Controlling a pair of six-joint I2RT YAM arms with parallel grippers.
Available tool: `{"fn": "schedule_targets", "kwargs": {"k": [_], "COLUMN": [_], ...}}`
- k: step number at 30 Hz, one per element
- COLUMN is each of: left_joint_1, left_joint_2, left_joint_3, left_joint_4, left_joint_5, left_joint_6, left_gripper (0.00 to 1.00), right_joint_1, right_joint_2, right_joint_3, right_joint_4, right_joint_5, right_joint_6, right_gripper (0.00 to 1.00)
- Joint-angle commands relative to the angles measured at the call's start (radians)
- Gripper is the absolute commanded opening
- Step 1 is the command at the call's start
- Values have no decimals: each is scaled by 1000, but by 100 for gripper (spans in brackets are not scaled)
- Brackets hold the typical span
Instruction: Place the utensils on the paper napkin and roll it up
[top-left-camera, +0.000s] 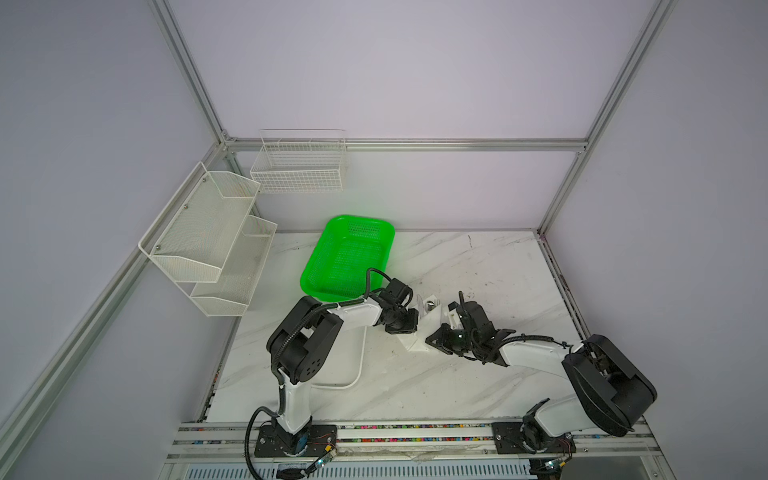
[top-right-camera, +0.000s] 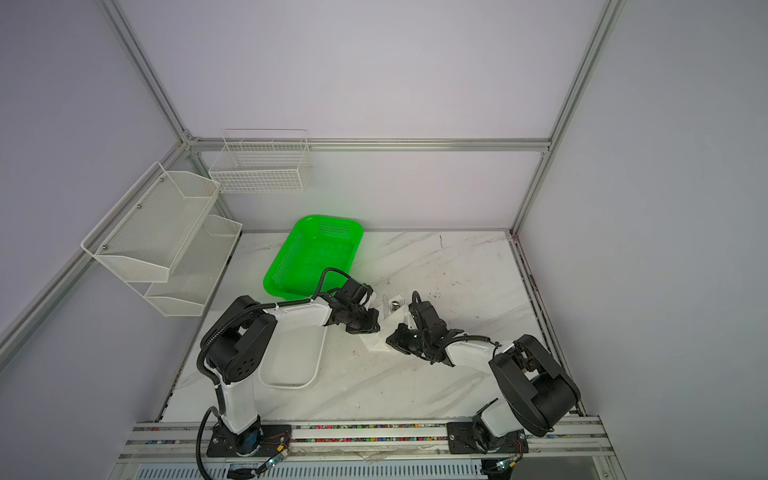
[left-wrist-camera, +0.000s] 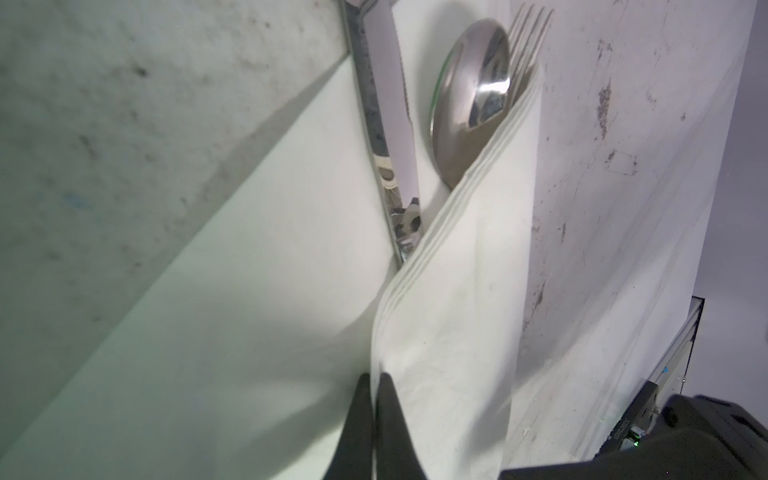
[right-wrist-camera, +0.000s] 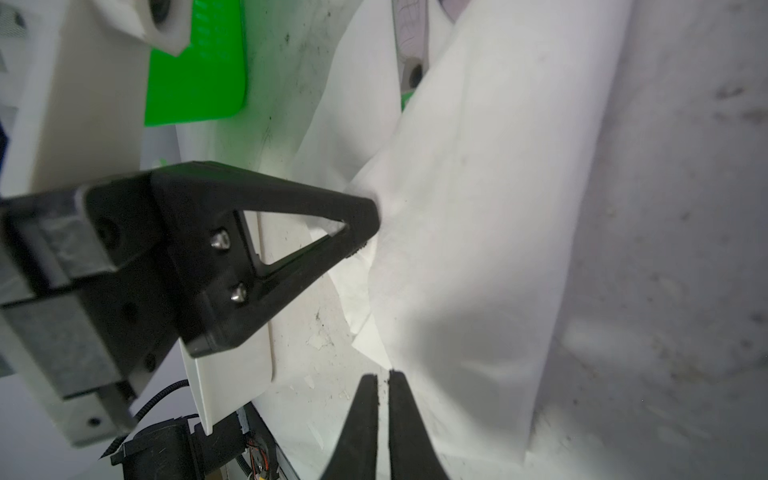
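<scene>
The thin white paper napkin (left-wrist-camera: 249, 332) lies on the white marble-patterned tabletop (top-left-camera: 478, 374) between the two arms. On it lie the shiny silver metal utensils (top-left-camera: 430, 305), side by side and pointing the same way: a knife (left-wrist-camera: 390, 137), a spoon (left-wrist-camera: 473, 99) and a fork (left-wrist-camera: 528, 41).

One side of the napkin is lifted and folded over the cutlery. The flap covers the handles of the spoon and fork, and its layered edge crosses the lower end of the knife. The blade, the spoon's bowl and the fork's tines stick out past it.

The left gripper (left-wrist-camera: 376, 380) is clamped tight on that flap. The flap's edge runs straight in between its black fingertips (left-wrist-camera: 388, 386), which show no gap, and the right wrist view shows the same pinch from the side (right-wrist-camera: 365, 232).

The right gripper (right-wrist-camera: 384, 378) is at the napkin's near edge, its jaws almost together with only a thin slit between them. The paper's corner meets the tips, but blur and shadow leave it unclear whether it is actually gripped.

A bright green perforated plastic basket (top-left-camera: 347, 253) stands beyond the left arm. A rigid white rounded tray (top-right-camera: 291, 361) lies beneath that arm, beside the napkin.
</scene>
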Motion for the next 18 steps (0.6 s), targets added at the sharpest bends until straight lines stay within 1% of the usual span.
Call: {"fn": "schedule_targets", "kwargs": {"k": [1, 4, 7, 10, 15, 18], "left_joint_1": [7, 7, 7, 7, 6, 7], "left_joint_2": [-17, -19, -22, -23, -25, -23], "left_joint_3": [28, 26, 24, 24, 24, 22], "left_joint_4": [6, 7, 7, 8, 9, 12], "left_joint_5": [-7, -8, -9, -12, -10, -9], "left_joint_6": [25, 24, 23, 25, 23, 23], "left_gripper": [2, 2, 3, 3, 3, 3], "right_joint_1": [10, 10, 10, 11, 21, 27], "right_joint_2": [30, 32, 15, 2, -19, 14], "right_joint_3": [-22, -6, 19, 22, 43, 55], "right_joint_4": [11, -20, -76, -43, -45, -16], "right_joint_5": [-7, 12, 66, 46, 63, 65], "right_joint_6": [-17, -25, -27, -5, 3, 16], "right_gripper": [12, 12, 14, 15, 15, 15]}}
